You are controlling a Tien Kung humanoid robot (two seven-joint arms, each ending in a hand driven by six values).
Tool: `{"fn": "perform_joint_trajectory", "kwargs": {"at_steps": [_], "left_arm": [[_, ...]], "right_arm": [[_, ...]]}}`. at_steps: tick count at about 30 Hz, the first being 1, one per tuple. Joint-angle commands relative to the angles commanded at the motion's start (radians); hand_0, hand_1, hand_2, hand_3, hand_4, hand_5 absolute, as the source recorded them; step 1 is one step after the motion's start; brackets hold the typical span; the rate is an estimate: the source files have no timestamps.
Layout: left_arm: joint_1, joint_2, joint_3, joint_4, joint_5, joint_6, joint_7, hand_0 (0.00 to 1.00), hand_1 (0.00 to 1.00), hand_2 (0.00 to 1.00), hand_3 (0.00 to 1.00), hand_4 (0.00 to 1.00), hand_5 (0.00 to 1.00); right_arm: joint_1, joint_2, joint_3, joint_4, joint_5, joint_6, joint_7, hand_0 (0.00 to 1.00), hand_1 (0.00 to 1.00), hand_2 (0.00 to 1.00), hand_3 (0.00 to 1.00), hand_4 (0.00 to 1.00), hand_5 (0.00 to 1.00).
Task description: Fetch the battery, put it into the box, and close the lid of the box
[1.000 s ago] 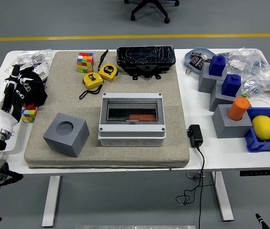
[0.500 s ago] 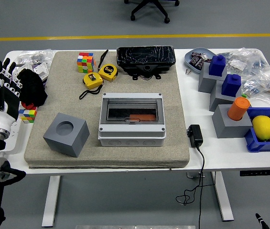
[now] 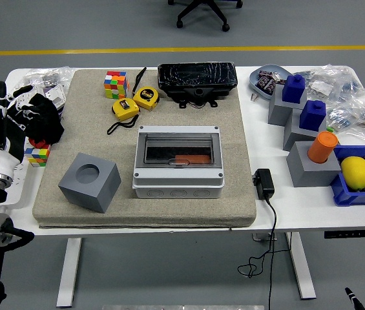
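One robot hand, the left, showed at the worktop's left edge, raised over the black bundle there. Half a second before, its fingers stood straight up and parallel; now the upper ones had bent inward toward the bundle while one stayed upright. Loosely spread, it held nothing. Its place over the edge had hardly changed, and nothing else on the worktop had moved.

Box sat mid-mat, grey-white, its clear lid down. Through the lid an orange-red bar lay inside on the right; I could not tell for certain that it was the battery.

Left of the box, on the mat, a grey cube with a round hollow on top. Behind: two yellow tape measures, one colour cube, a black wrapped tray. A second colour cube lay just beside the robot hand, just in front of the bundle.

Right arm: out of sight, apart from a small dark tip cut off near the bottom right corner, too small to identify.

Right end of the worktop was crowded: grey blocks with blue caps, an orange cylinder, a lemon in a blue bin cropped by the frame edge. Bagged items behind were too crumpled to make out.
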Motion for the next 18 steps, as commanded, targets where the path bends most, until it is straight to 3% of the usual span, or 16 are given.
{"fn": "perform_joint_trajectory", "kwargs": {"at_steps": [1, 6, 7, 12, 13, 18], "left_arm": [[0.000, 0.000, 0.000, 0.001, 0.002, -0.001, 0.001, 0.998, 0.998, 0.977, 0.612, 0.998, 0.765], [0.002, 0.001, 0.001, 0.004, -0.020, -0.008, 0.001, 0.998, 0.998, 0.977, 0.612, 0.998, 0.765], [0.002, 0.001, 0.002, 0.004, -0.027, -0.011, 0.002, 0.995, 0.998, 0.998, 0.913, 0.998, 0.823], [0.007, 0.001, -0.002, 0.005, -0.067, 0.010, 0.005, 0.995, 0.998, 0.998, 0.913, 0.998, 0.823], [0.008, 0.002, -0.003, 0.005, -0.075, 0.011, 0.006, 0.736, 0.730, 0.998, 0.998, 0.998, 0.824], [0.006, 0.002, -0.004, 0.004, -0.104, 0.004, 0.011, 0.736, 0.730, 0.998, 0.998, 0.998, 0.824]], "right_arm": [[0.000, 0.000, 0.000, 0.000, -0.001, 0.000, 0.000, 0.849, 0.740, 0.720, 0.762, 0.998, 0.998], [-0.002, 0.001, -0.001, 0.000, -0.002, 0.001, 0.000, 0.849, 0.740, 0.720, 0.762, 0.998, 0.998], [-0.002, 0.001, -0.001, 0.000, -0.003, 0.001, 0.000, 0.849, 0.740, 0.720, 0.762, 0.998, 0.998], [-0.007, 0.002, -0.001, 0.000, -0.006, 0.001, -0.001, 0.849, 0.740, 0.720, 0.762, 0.998, 0.998], [-0.007, 0.002, -0.002, 0.000, -0.006, 0.002, 0.000, 0.849, 0.740, 0.720, 0.762, 0.998, 0.998], [-0.004, 0.002, 0.001, 0.000, -0.007, 0.001, -0.001, 0.849, 0.740, 0.720, 0.762, 0.998, 0.998]]}}
